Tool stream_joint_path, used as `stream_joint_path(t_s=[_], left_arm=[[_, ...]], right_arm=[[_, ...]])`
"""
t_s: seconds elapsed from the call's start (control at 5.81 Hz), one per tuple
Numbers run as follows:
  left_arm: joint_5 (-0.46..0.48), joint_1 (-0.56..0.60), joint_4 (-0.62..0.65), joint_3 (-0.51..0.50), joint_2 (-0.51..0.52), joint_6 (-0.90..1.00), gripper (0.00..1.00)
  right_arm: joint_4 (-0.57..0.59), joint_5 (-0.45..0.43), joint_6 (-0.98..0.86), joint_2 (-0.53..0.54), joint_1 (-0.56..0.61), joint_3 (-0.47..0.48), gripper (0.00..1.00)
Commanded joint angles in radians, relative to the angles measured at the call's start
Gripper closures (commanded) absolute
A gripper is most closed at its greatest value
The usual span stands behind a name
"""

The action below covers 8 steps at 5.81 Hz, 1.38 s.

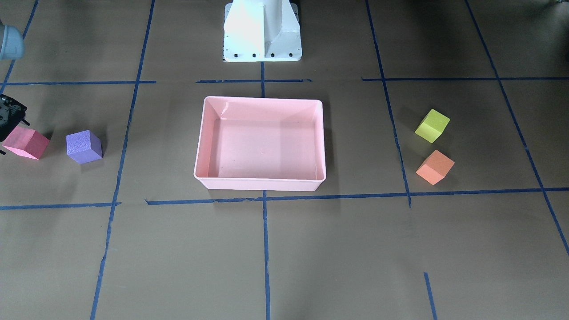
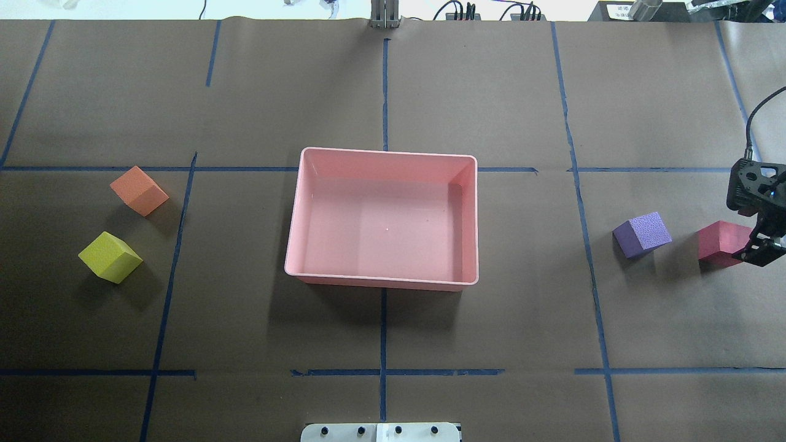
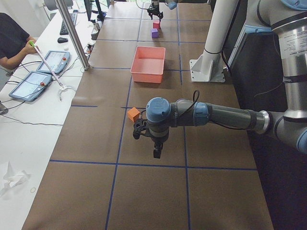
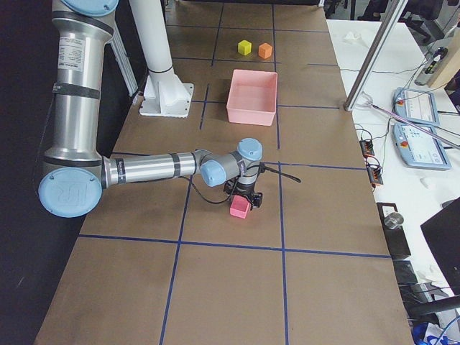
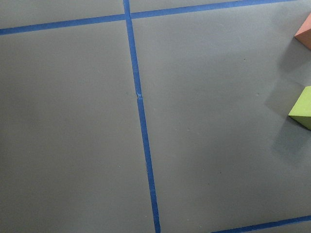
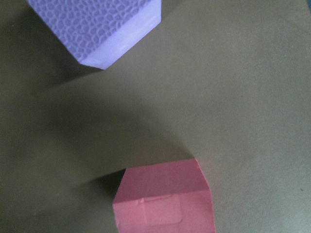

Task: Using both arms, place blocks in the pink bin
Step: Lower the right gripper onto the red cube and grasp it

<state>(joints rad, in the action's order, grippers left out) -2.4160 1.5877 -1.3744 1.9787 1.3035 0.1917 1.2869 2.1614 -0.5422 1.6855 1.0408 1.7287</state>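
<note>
Red block (image 6: 163, 199) at right pincer (image 2: 761, 248), not gripped yet; left pincer (image 3: 152, 143) hangs over worktop (image 3: 158, 191) near orange block (image 3: 133, 114), state unclear.

light: even, overhead | shadows: soft, short | glare: faint on pink bin (image 1: 226, 109) wall | right-wrist view: blurry

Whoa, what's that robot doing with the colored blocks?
It's putting blocks into the pink bin, which has nothing in it yet. The right gripper is down at the red-pink block, with the purple block close by. It hasn't grabbed it yet. The left gripper hovers above the table near the orange block and the yellow-green block.
</note>
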Motion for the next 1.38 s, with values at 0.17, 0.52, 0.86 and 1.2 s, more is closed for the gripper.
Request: stream_joint_path(t_s=[0.17, 0.52, 0.86, 1.2], left_arm=[[0.0, 0.0, 0.0, 0.0, -0.001, 0.0, 0.0], [-0.002, 0.0, 0.0, 0.005, -0.001, 0.0, 0.0], [-0.15, -0.002, 0.002, -0.009, 0.003, -0.005, 0.0], [-0.189, -0.107, -0.053, -0.023, 0.074, -0.146, 0.0]], right_arm=[[0.002, 0.027, 0.013, -0.016, -0.031, -0.055, 0.01], [-0.003, 0.052, 0.091, -0.017, -0.033, -0.051, 0.86], [0.043, 0.159, 0.313, -0.023, -0.021, 0.096, 0.99], [0.217, 0.198, 0.683, -0.134, -0.025, 0.263, 0.99]])
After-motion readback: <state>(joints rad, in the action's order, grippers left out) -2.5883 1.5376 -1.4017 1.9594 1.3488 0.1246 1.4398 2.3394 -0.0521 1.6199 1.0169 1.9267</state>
